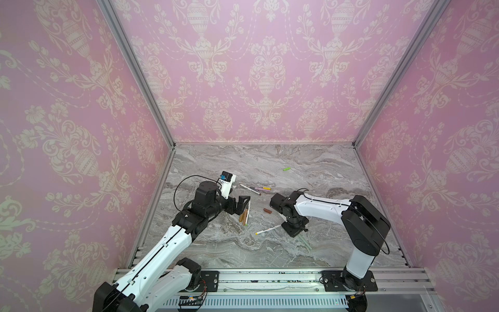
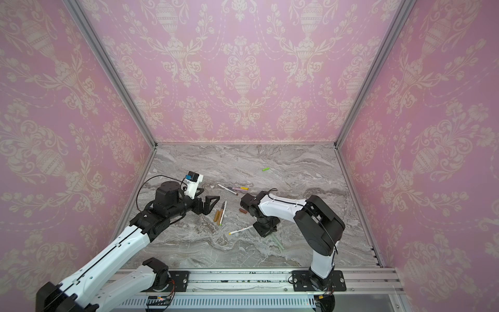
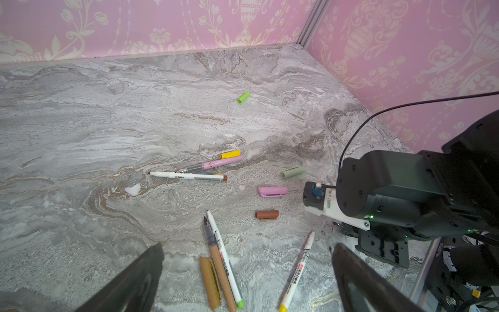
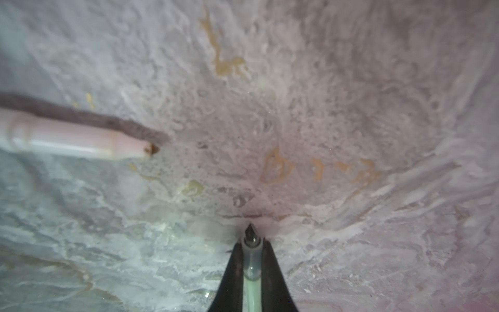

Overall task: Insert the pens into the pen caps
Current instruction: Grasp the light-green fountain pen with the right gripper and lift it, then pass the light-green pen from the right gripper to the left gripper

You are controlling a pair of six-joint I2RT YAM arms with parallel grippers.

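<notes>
My right gripper (image 4: 251,244) is shut on the sage green pen (image 4: 252,272) low over the marble table (image 1: 310,173), the dark tip poking out past the fingertips; in a top view its barrel (image 1: 305,243) trails toward the front. Beside it lies the white pen with a yellow end (image 1: 267,230). My left gripper (image 3: 247,245) hangs open above the tan pen (image 3: 219,266), the green-ended white pen (image 3: 226,260) and the tan cap (image 3: 210,283). Further off lie the pink pen (image 3: 216,163), brown-ended pen (image 3: 189,176), and yellow (image 3: 230,154), green (image 3: 243,97), sage (image 3: 293,172), pink (image 3: 272,191) and brown (image 3: 267,214) caps.
Pink patterned walls (image 1: 264,81) close the table on three sides, with aluminium posts (image 1: 140,81) at the back corners. Both arm bases sit on a rail (image 1: 270,279) along the front edge.
</notes>
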